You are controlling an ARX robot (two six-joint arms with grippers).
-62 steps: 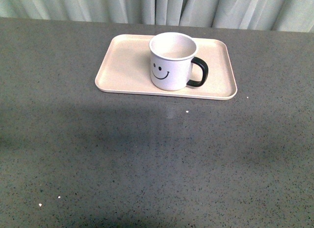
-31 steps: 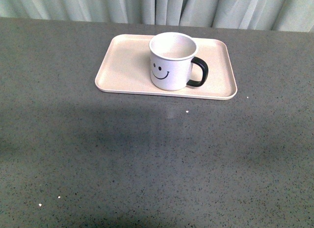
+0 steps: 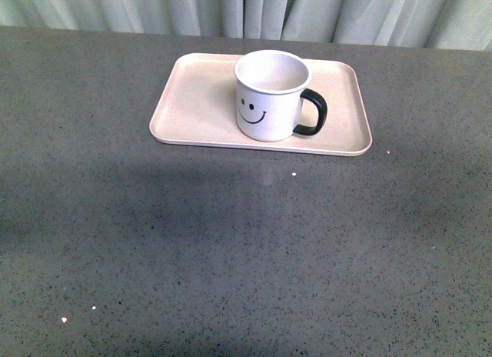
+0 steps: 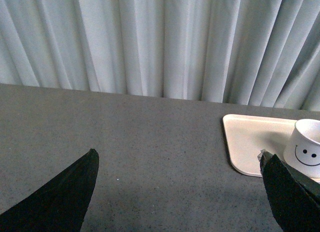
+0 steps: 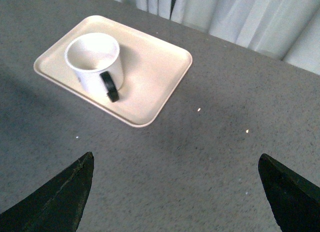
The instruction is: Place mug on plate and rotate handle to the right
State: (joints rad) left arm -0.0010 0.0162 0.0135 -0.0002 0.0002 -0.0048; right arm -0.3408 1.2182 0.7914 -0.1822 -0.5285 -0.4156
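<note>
jaws wide and empty on the left gripper (image 4: 179, 157) and the right gripper (image 5: 175, 157), both clear of the pink-beige tray (image 3: 192, 103). smiley mug (image 3: 269, 95) stands upright on the tray, near its centre, black handle (image 3: 314, 112) pointing right.

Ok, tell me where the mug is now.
In the front view the mug stands near the middle of the plate, at the table's far side, handle pointing right.
</note>
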